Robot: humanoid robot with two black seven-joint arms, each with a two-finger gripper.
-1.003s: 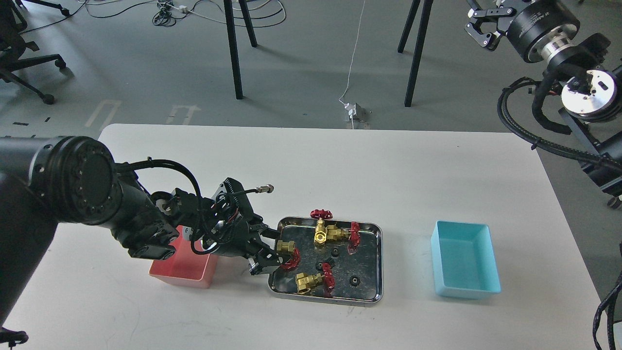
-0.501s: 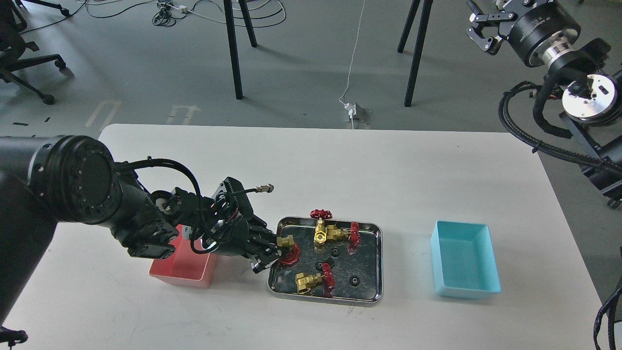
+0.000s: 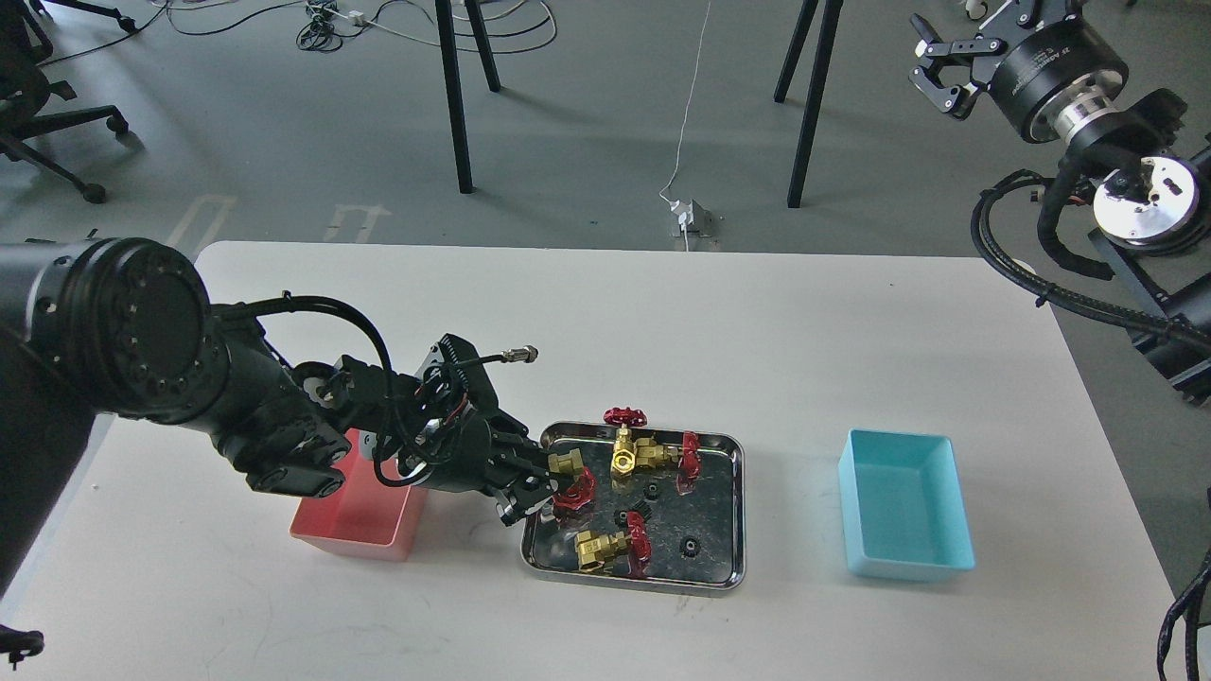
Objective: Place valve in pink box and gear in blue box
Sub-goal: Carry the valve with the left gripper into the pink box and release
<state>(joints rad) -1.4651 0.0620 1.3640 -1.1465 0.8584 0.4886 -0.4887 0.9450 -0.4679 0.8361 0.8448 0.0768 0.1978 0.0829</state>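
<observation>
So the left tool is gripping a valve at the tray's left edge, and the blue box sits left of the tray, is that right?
Not quite. The head view shows the blue box to the right of the tray; the pink box is the one on its left. The left tool is indeed gripping a valve at the tray's left edge.

A robotics lab — grey floor [image 3: 587, 113] strewn with loose cables [image 3: 331, 24], black stand legs [image 3: 454, 95], an office chair [image 3: 38, 104], a plain white tabletop [image 3: 662, 322].

You've got a glossy steel tray [image 3: 733, 511], shiny brass valve [image 3: 569, 463], matt plastic pink box [image 3: 350, 522] and blue box [image 3: 903, 506], matt white table [image 3: 757, 331]
</observation>
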